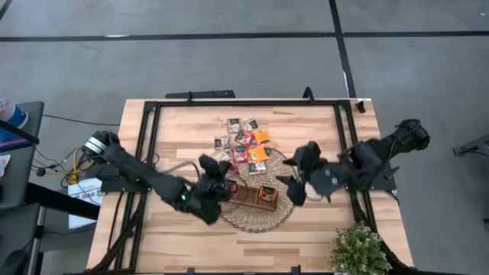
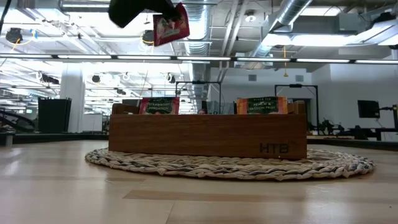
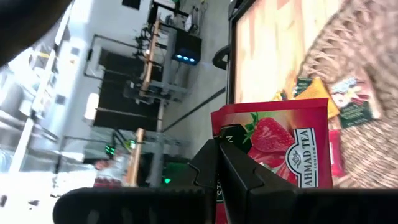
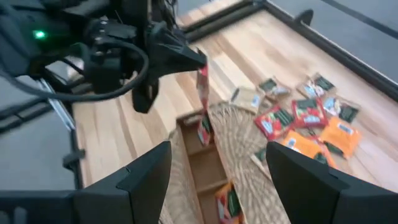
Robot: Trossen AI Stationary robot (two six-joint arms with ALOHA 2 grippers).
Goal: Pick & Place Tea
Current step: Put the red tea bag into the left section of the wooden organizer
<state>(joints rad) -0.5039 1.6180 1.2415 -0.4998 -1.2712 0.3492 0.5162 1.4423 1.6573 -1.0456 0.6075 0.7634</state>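
Note:
My left gripper (image 1: 220, 177) is shut on a red strawberry tea sachet (image 3: 273, 140) and holds it above the left end of the brown wooden tray (image 1: 252, 195). The sachet also shows in the low view (image 2: 171, 25) and the right wrist view (image 4: 202, 84). The tray rests on a round wicker mat (image 1: 256, 220). A red sachet (image 2: 158, 106) and an orange sachet (image 2: 261, 106) stand upright in the tray. Several more sachets (image 1: 244, 141) lie flat on the table behind the mat. My right gripper (image 4: 227, 180) is open and empty over the mat's right side. My left gripper pinches the red sachet between its two fingers (image 3: 233, 171) at one edge (image 3: 225, 134), near the sachet's upper end. The fingers come from the table's left side, slanting down. The sachet hangs upright below the fingertips (image 4: 202, 84), clear of the tray.
A small green plant (image 1: 357, 248) stands at the table's near right corner. A black frame (image 1: 153, 145) runs along the table's left, far and right sides. Bare wood lies in front of the mat and to its left.

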